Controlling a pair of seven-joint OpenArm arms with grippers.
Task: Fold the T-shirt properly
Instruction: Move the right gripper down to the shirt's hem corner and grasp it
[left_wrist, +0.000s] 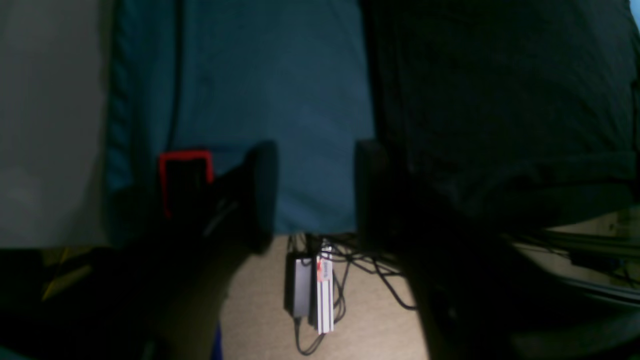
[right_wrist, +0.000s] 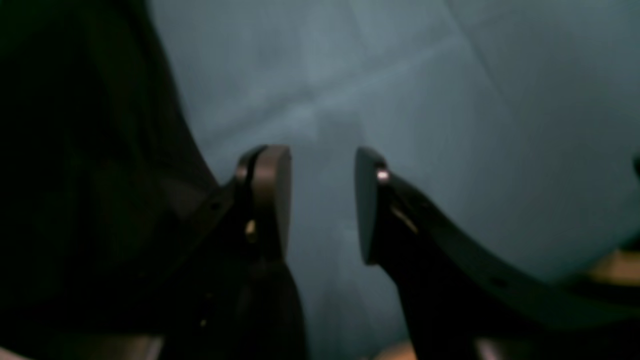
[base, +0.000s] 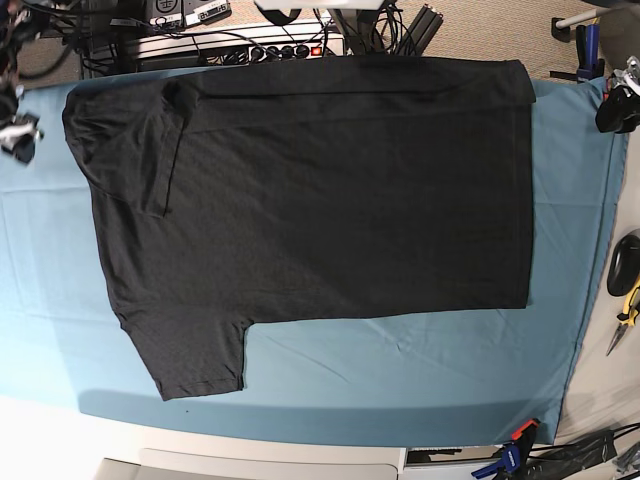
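Observation:
The black T-shirt (base: 320, 190) lies on the teal cloth (base: 400, 370), one side and its sleeve folded in, with its plain side up. Its sleeves are at the left and its hem at the right in the base view. My left gripper (left_wrist: 315, 195) is open over the teal cloth at the table's edge, nothing between its fingers. The T-shirt (left_wrist: 500, 100) lies just to its right. My right gripper (right_wrist: 320, 200) is also open and empty above the teal cloth (right_wrist: 450, 125), with the dark T-shirt (right_wrist: 75, 150) to its left.
Clamps (base: 512, 440) hold the cloth at the table's edges, and a red one (left_wrist: 185, 175) sits beside my left gripper. Power bricks and cables (left_wrist: 312, 290) lie on the floor below. Cables and a power strip (base: 240, 45) line the far edge. Hand tools (base: 625, 295) lie at the right.

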